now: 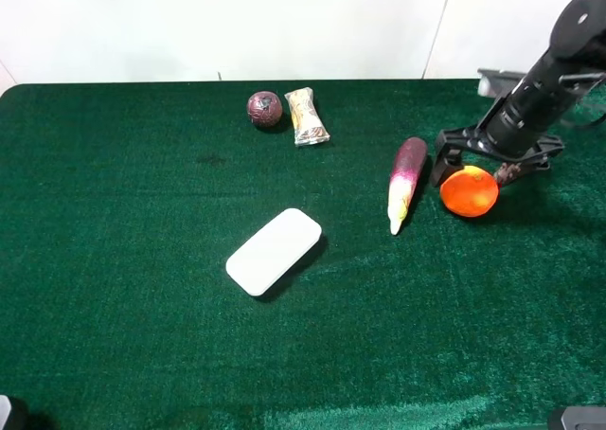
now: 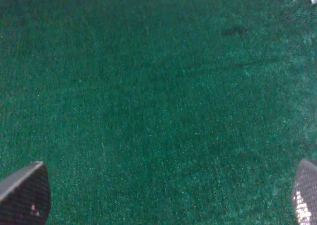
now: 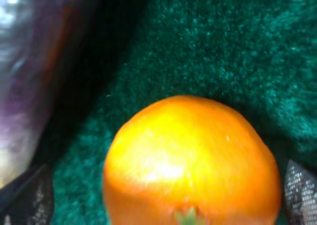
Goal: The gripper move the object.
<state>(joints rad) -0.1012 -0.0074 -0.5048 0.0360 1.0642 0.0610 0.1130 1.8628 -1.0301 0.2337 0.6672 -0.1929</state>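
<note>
The round glossy orange fruit lies on the green cloth at the right, just right of the eggplant. My right gripper is low over it, open, with one finger on each side of the fruit. In the right wrist view the orange fills the space between the fingertips. It is close to the far-side finger, with a gap on the eggplant side. My left gripper is open and empty over bare cloth. It does not show in the exterior view.
A purple eggplant lies close beside the orange and shows blurred in the right wrist view. A maroon ball and a wrapped packet sit at the back. A white flat box lies mid-table.
</note>
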